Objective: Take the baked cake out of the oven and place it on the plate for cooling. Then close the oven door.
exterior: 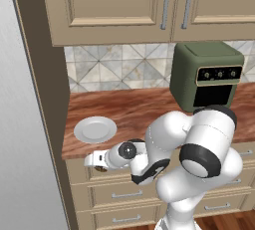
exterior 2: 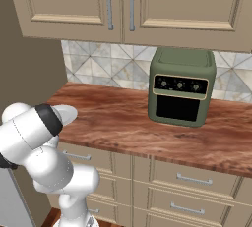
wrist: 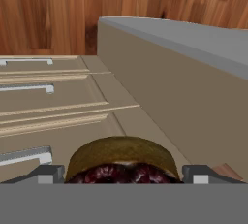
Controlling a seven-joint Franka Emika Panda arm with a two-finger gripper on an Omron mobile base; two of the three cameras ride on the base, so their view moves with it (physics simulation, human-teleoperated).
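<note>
The baked cake [wrist: 121,162], round with a tan rim and a dark reddish top, sits between my fingertips [wrist: 48,173] in the hand view. My gripper [exterior: 94,162] is shut on it and holds it in the air in front of the top drawer, just below the counter's front edge. The cake [exterior: 101,169] shows as a small brown patch under the hand. The plate [exterior: 94,129], pale and round, lies on the wooden counter directly above and behind the hand; the arm partly covers the plate [exterior 2: 68,114] in the right base view. The oven and the oven door are out of view.
A green countertop appliance [exterior: 206,77] stands at the back right of the counter [exterior: 134,109]. Drawers with bar handles [wrist: 29,89] face the hand. A tall tan side panel [wrist: 184,87] rises to the left, and wall cupboards [exterior: 114,5] hang above.
</note>
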